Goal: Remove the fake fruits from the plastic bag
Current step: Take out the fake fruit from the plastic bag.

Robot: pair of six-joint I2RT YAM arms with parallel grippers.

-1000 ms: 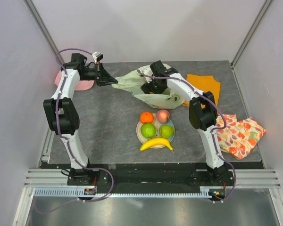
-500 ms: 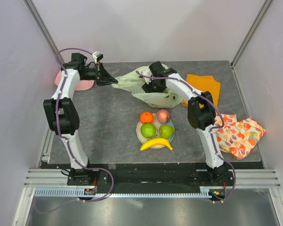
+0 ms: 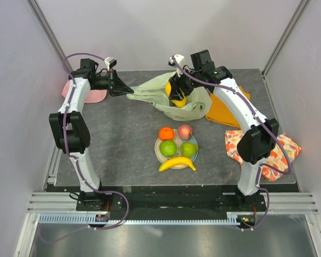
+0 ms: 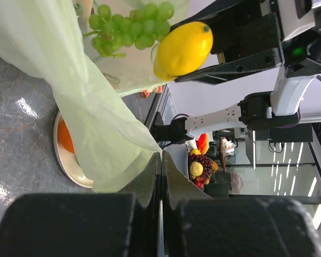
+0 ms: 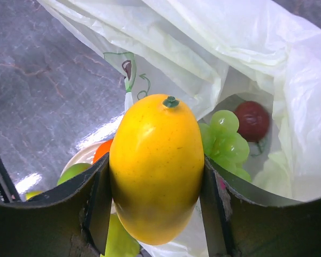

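Note:
My right gripper [image 3: 176,94] [image 5: 156,182] is shut on a yellow mango [image 3: 174,91] [image 5: 156,166] [image 4: 183,49], held just above the mouth of the pale green plastic bag [image 3: 147,92] [image 5: 203,43] [image 4: 80,96]. My left gripper [image 3: 123,92] [image 4: 161,158] is shut on the bag's left edge and holds it stretched. Green grapes [image 5: 227,140] [image 4: 134,24] and a dark plum [image 5: 252,120] lie inside the bag. On the plate [image 3: 157,152] sit an orange [image 3: 166,133], a peach [image 3: 185,131], a green apple [image 3: 168,148], a pear [image 3: 189,149] and a banana [image 3: 177,163].
An orange cloth [image 3: 227,110] lies right of the bag, under the right arm. A patterned cloth [image 3: 270,155] lies at the right edge of the table. A pink cap [image 3: 93,96] sits behind the left arm, at the back left.
The right gripper closed on the mango inside the bag and lifted it out above the opening; its arm swung out to the right. The left gripper kept its hold on the bag.

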